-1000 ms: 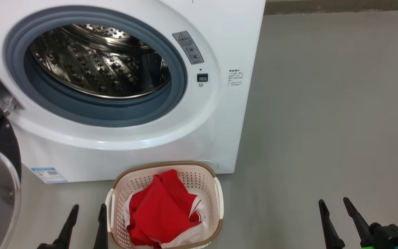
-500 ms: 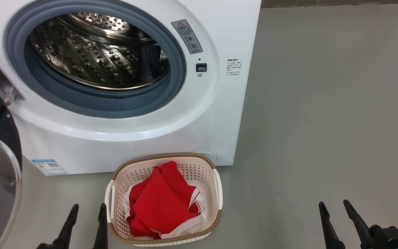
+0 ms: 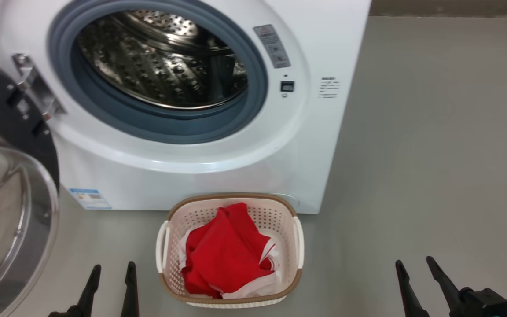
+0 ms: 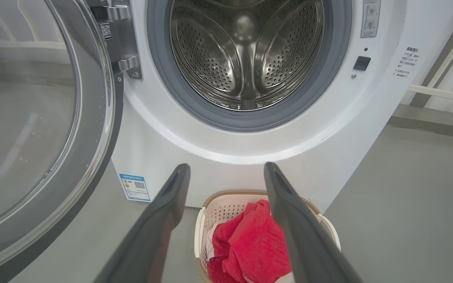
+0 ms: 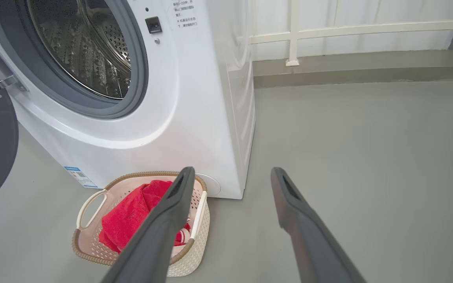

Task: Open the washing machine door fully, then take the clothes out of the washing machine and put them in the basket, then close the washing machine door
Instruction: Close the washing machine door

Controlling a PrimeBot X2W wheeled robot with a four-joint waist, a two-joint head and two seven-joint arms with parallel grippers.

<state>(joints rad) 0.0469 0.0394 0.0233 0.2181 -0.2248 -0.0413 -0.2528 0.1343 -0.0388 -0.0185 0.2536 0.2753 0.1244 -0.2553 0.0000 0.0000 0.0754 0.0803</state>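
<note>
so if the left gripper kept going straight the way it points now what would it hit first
Most likely the washing machine: the open left gripper points at its white front just under the drum opening, passing above the basket. Depth is hard to judge, so that's a guess.

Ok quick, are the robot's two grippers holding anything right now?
Left gripper: open, holding nothing.
Right gripper: open, holding nothing.

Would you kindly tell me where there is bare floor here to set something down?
The grey floor right of the washing machine and basket is wide and bare. A narrower strip lies between the open door and the basket. The basket is crowded with clothes.
</note>
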